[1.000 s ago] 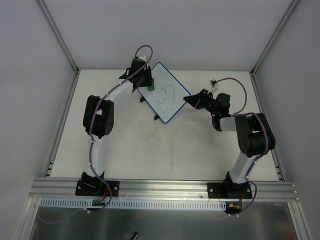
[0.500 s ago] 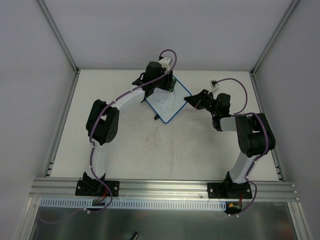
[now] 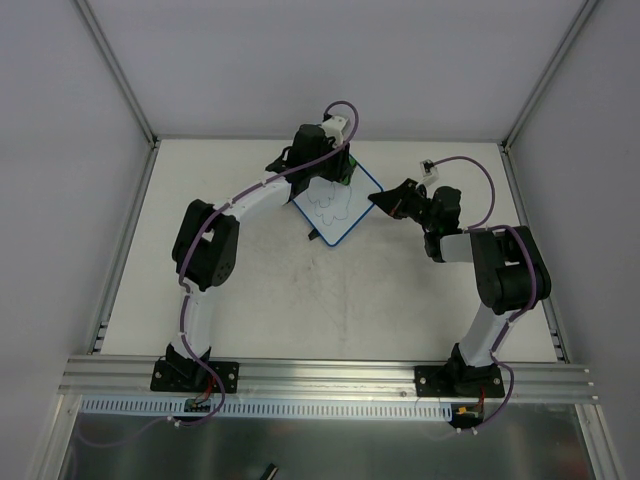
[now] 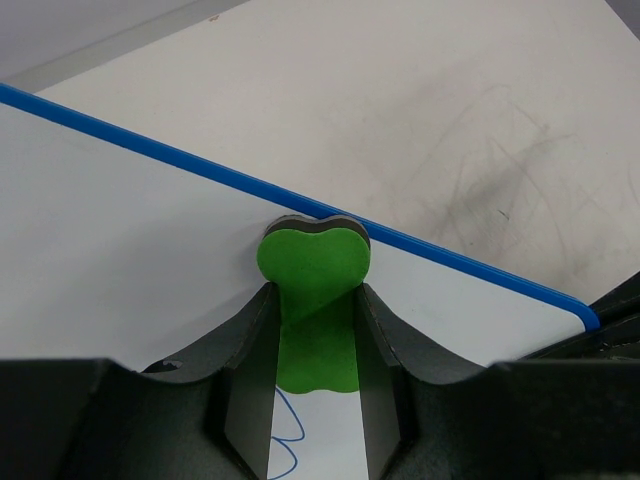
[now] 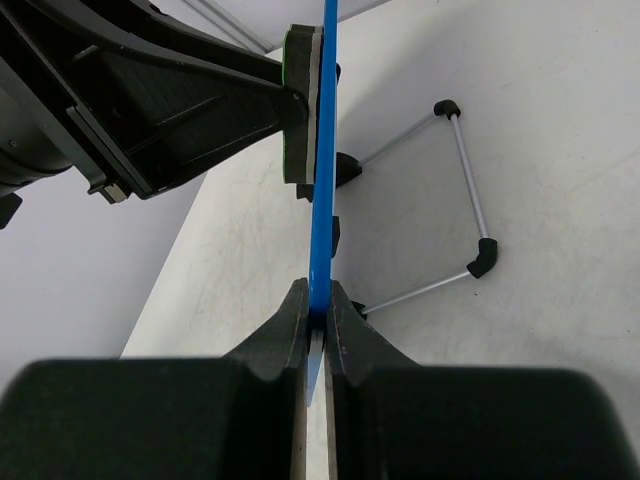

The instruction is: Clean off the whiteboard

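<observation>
Since a second ago the left arm has swung from the whiteboard's (image 3: 345, 222) left edge across to its far right part, and over the last half second it has scarcely shifted. The whiteboard lies at the far centre of the table (image 3: 250, 290), between the two grippers, one corner pointing toward the arm bases. A blue scribble (image 3: 331, 206) remains on its near half; the left wrist view shows a loop of that line (image 4: 291, 440) just below the fingers.

Left gripper (image 3: 338, 172) — clamped on a green eraser (image 4: 313, 268), one finger (image 4: 252, 350) on each side. The eraser's rounded tip sits against the white face, touching the blue rim (image 4: 450, 262) on the side nearest the bare table. In the right wrist view the eraser (image 5: 296, 100) appears edge-on, pressed flat to the left face of the board.

Right gripper (image 3: 384, 201) — closed on the board's right corner. Its wrist view shows the board as a thin blue line (image 5: 324, 150) running straight up from between the pinched fingers (image 5: 290, 330), so it grips the rim from both faces.

A wire stand (image 5: 466, 170) with black end caps reaches out from behind the board over the table, on the side away from the eraser.
</observation>
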Available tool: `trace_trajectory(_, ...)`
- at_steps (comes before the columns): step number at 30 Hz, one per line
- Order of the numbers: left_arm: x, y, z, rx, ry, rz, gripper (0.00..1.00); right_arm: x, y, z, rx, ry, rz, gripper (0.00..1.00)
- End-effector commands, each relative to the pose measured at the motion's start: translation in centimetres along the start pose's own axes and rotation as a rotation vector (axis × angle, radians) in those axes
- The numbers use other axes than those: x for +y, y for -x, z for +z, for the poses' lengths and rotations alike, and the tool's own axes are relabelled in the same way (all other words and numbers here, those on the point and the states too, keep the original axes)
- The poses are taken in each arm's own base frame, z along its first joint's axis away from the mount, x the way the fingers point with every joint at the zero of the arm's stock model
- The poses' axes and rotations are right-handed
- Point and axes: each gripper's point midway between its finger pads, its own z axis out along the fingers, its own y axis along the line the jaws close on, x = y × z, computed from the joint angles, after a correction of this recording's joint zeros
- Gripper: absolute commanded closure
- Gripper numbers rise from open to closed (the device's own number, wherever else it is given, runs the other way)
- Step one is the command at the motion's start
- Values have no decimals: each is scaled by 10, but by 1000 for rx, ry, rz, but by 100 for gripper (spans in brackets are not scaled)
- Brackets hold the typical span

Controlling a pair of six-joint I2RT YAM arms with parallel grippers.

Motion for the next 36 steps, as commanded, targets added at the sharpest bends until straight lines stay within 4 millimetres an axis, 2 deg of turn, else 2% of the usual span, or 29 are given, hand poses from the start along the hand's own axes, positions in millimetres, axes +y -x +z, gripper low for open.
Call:
trace_trajectory(1,-13,-1,0,-4,-17,-39,100,28,9,3,-15,113,-147,100)
trace_trajectory(5,12,-9,-2,14,34,-126,100,28,8,3,-15,113,-144,100)
trace_trajectory(8,37,-19,-9,25,103,-187,100,28,9,3,-17,113,-141,100)
trace_trajectory(9,52,-26,-12,32,141,-218,100,29,8,3,-17,116,-141,100)
trace_trajectory(12,71,-38,-16,47,183,-286,100,30,9,3,-19,119,-139,100)
trace_trajectory(13,84,-41,-18,50,201,-315,100,30,8,3,-17,120,-138,100)
trace_trajectory(20,126,-65,-23,90,192,-481,100,30,9,3,-16,124,-139,100)
trace_trajectory(28,142,-100,-25,144,273,-600,100,29,9,2,-20,123,-131,100)
trace_trajectory(30,142,-109,-26,161,277,-626,100,30,10,2,-23,126,-130,100)
trace_trajectory(36,134,-122,-29,187,268,-676,100,30,9,3,-21,130,-124,100)
